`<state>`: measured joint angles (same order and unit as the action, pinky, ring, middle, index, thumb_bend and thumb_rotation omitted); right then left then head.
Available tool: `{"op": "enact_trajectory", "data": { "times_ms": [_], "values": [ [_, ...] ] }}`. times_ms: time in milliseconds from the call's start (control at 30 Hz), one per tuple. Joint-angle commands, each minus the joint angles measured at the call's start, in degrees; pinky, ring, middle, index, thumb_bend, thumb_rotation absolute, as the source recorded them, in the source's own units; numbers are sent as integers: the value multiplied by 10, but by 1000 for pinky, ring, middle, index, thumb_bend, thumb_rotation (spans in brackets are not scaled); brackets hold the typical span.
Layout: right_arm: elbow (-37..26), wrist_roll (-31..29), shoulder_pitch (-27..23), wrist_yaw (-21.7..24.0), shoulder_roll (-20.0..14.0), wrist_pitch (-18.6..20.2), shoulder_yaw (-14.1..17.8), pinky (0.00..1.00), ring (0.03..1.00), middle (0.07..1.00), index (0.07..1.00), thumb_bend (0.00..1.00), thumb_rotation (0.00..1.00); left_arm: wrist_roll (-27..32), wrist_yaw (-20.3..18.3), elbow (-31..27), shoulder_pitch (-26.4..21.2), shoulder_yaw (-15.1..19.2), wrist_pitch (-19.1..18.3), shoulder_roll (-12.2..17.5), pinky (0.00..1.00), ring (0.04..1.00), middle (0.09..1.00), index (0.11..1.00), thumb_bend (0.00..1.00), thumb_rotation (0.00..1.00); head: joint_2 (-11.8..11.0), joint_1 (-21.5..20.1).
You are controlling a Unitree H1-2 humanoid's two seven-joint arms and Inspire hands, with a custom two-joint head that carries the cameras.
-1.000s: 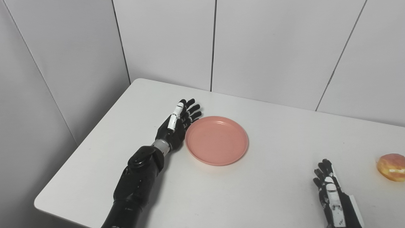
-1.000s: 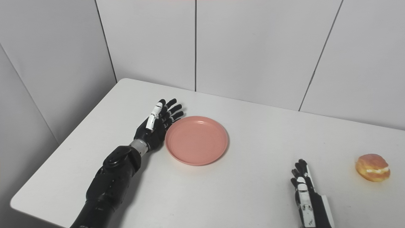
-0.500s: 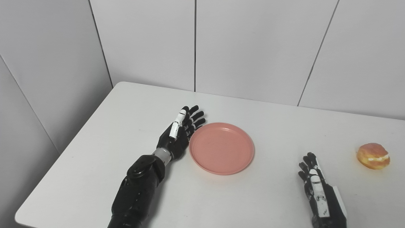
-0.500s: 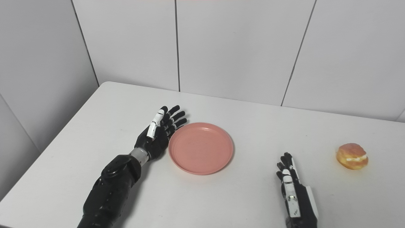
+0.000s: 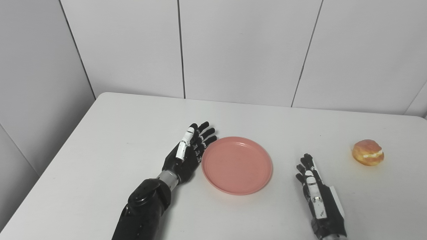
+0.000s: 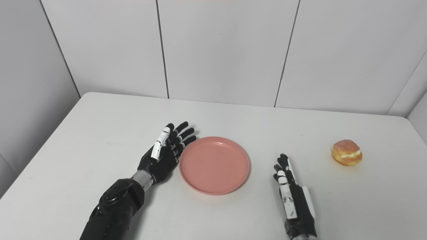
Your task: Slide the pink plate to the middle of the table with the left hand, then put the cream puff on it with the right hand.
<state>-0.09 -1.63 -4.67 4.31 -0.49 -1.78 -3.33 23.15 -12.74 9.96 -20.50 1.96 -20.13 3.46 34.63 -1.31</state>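
The pink plate (image 5: 237, 164) lies empty on the white table (image 5: 116, 140), a little left of its middle. My left hand (image 5: 188, 151) is open, standing on its edge with the palm against the plate's left rim. My right hand (image 5: 313, 186) is open and empty, resting on its edge on the table to the right of the plate. The cream puff (image 5: 368, 152), golden with a white cream line, sits on the table to the right, beyond my right hand. In the right eye view the plate (image 6: 214, 164) and the puff (image 6: 346, 152) show the same way.
White panelled walls (image 5: 240, 50) stand behind the table and along its left side. The table's left edge (image 5: 50, 156) runs diagonally at the left. The table's right far corner shows in the right eye view (image 6: 405, 118).
The camera has turned right, shifting the walls, table and puff left, while the plate and left hand have moved right across the table. The left hand stays against the plate's left rim. The right hand has stayed about where it was on the table.
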Motion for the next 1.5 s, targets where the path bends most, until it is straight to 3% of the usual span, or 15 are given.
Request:
{"op": "enact_trajectory", "data": {
  "times_ms": [0,500,867,1067,1467],
  "values": [
    [9,4,3,1,11,13,-11,957,969,985,990,216,1000,-4,2,-1,19,-5,-36,-4,903,901,907,904,378,1000,4,-7],
    [-1,15,1,-8,17,26,-20,953,969,981,982,229,1000,11,-12,-19,44,-1,-49,-8,929,915,926,920,389,1000,19,-31],
    [0,-2,-1,-11,14,20,-7,957,966,980,986,262,1000,5,4,-22,52,6,-23,-20,932,917,924,918,390,1000,26,-61],
    [-11,-3,-10,-19,13,15,4,961,965,983,988,251,1000,-9,7,-19,55,9,-1,-21,939,921,929,926,383,1000,17,-95],
    [-40,48,-37,-43,0,13,12,929,925,945,947,236,1000,-29,-2,5,60,14,49,-9,949,929,935,930,387,1000,-9,-121]
  ]
}}
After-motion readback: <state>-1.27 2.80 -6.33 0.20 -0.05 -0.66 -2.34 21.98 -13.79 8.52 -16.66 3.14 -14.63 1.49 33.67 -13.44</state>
